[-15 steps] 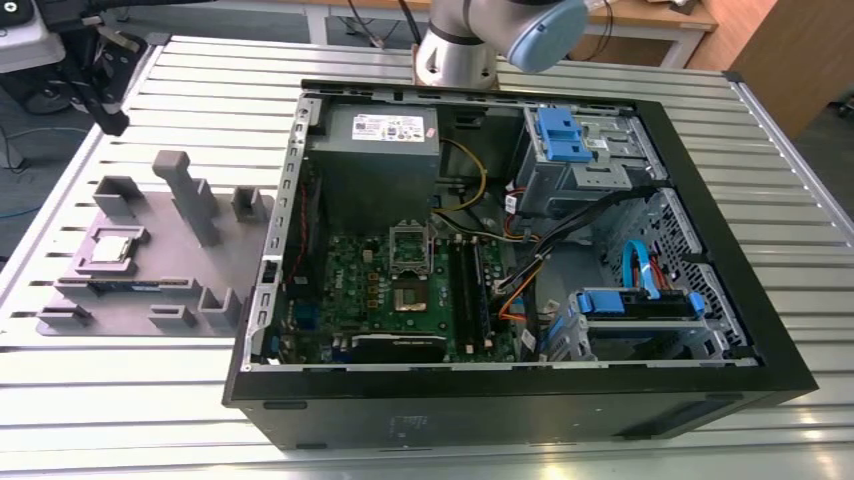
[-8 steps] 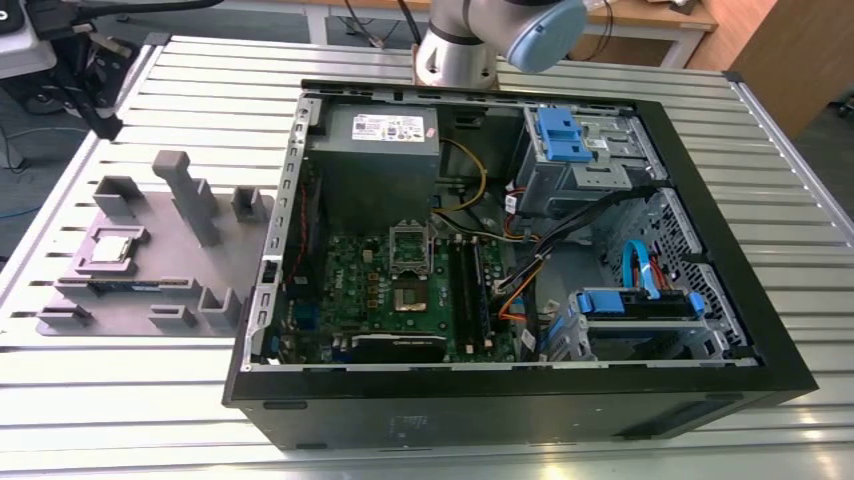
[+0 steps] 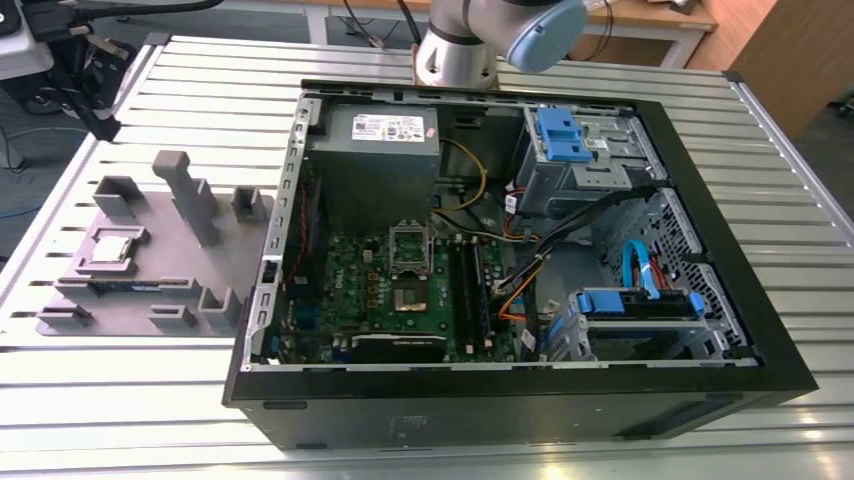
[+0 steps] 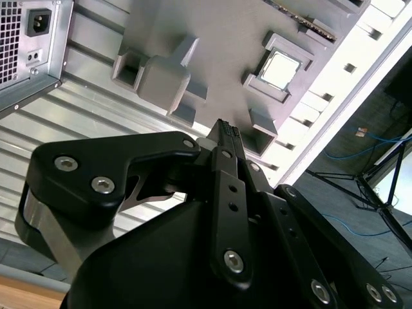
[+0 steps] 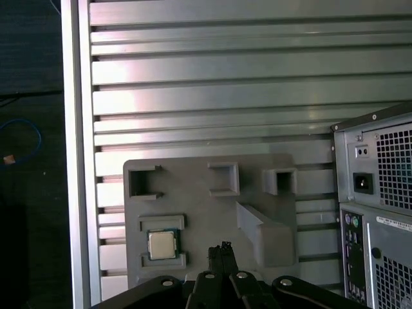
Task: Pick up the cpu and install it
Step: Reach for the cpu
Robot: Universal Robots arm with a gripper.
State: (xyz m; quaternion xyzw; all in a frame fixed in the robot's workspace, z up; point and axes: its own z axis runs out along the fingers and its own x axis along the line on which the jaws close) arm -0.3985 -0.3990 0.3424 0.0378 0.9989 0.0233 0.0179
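Slatted alu table (image 3: 120, 400) took strong glare on its ribs, esp. in the second wrist view. Past its far edge stood a wooden desk (image 3: 661, 22) & a brown wooden panel (image 3: 801, 50). Dark floor (image 5: 29, 58) beside the table carried a loose blue cable (image 5: 32, 124); tripod legs (image 4: 380, 187) stood nearby.

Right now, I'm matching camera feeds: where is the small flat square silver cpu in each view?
Exterior view: small square silver cpu in a pocket at the exterior view's left, outside the black computer case.
Second wrist view: cpu in that pocket.
First wrist view: cpu in that pocket.
Shared landmark: the grey fixture plate holding it.
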